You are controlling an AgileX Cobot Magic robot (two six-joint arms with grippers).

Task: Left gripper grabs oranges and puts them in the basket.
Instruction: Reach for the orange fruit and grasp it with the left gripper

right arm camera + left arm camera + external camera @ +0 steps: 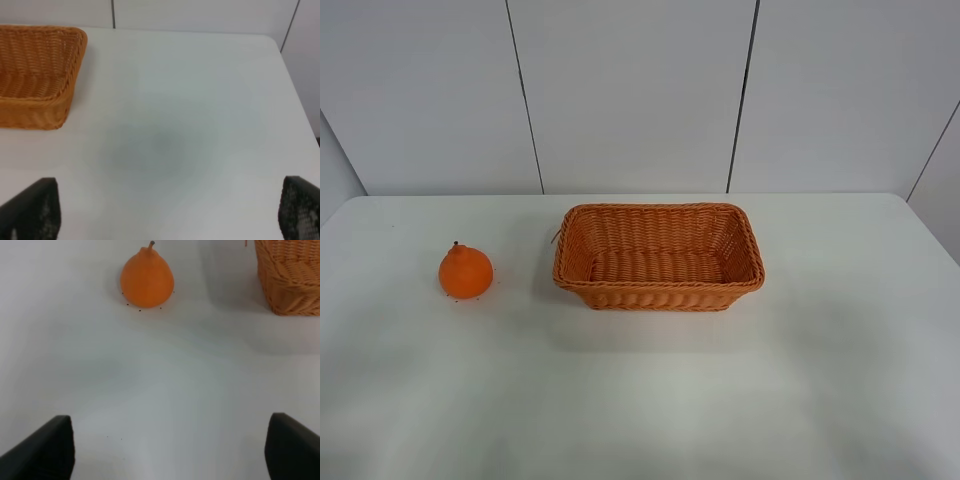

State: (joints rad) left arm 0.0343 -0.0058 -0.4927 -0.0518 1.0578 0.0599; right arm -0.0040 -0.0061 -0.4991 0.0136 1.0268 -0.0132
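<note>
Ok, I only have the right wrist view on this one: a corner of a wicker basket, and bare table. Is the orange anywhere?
Observer: Yes. The exterior high view shows the orange standing stem up on the table, left of the basket and apart from it.
Operator: Anything inside the basket?
Observer: No. From above its whole woven floor shows, with nothing in it.
Operator: Is anything close to the fruit?
Observer: No, not even the left gripper. In the left wrist view it is open and faces the orange, with bare table between them.
</note>
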